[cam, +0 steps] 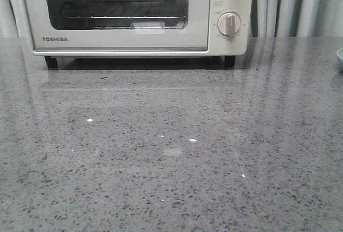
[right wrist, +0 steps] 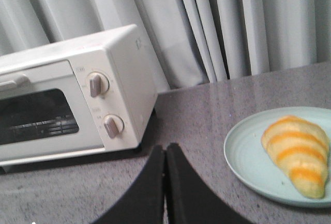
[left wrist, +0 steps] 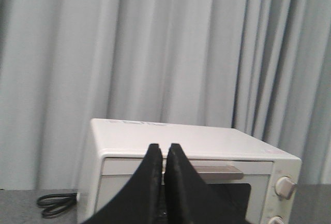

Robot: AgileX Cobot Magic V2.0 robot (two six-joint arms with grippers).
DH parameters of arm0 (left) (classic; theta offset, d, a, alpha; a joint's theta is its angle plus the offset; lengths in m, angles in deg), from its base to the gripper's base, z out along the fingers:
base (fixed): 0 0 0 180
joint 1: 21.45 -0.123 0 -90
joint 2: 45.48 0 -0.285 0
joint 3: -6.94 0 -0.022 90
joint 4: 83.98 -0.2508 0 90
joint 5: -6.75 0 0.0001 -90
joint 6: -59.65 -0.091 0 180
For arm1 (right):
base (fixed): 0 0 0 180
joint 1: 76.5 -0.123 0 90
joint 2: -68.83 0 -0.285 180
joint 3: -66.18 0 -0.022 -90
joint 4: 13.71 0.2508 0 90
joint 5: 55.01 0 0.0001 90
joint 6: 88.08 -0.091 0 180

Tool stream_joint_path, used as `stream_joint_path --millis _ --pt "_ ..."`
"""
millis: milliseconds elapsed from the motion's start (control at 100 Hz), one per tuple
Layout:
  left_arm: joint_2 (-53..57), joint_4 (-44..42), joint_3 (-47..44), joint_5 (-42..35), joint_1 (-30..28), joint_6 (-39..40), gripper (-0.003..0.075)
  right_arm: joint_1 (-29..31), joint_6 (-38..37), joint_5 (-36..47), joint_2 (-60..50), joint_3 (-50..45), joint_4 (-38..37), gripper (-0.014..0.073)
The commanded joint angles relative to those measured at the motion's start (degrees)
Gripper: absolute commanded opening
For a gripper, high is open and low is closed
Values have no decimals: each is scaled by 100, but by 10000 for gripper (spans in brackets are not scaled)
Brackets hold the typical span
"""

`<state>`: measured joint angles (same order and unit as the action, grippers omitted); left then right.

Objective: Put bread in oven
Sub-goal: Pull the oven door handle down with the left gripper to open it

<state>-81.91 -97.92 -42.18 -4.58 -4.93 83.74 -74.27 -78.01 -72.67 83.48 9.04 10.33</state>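
Nothing of the job is done yet: the oven [cam: 134, 15] stands at the back edge of the counter [cam: 171, 151] with its glass door shut and only the wire rack [cam: 118, 17] showing behind it, while the bread [right wrist: 296, 154] lies on a pale green plate [right wrist: 243, 157] near the counter's right edge, well apart from the oven. Both arms hang clear of everything. The left gripper [left wrist: 165, 154] faces the oven's top front edge from a distance, its black fingers pressed together with just a thin slit between them and nothing held. The right gripper [right wrist: 165, 154] points at bare counter between the oven's knob side and the plate, its fingers likewise closed on nothing. By the look of things, every step remains: the door must be dropped open by its handle [left wrist: 220, 171], the bread lifted off the plate, carried across and set on the rack, and perhaps the door shut again. Both sets of fingers would need to spread before either can grip. From the front, only a sliver of the plate shows at the right edge and the bread is out of frame
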Motion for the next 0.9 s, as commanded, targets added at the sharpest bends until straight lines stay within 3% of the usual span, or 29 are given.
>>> stream_joint_path --millis 0,280,890 --pt "-655 -56 564 -364 345 57 -22 0 90 506 144 337 116 -71" --pt "-2392 -91 1893 -364 658 27 -22 0 534 -469 574 1058 127 -71" --pt "-4601 -329 3215 -605 658 27 -21 0 534 -864 1810 1975 127 -70"
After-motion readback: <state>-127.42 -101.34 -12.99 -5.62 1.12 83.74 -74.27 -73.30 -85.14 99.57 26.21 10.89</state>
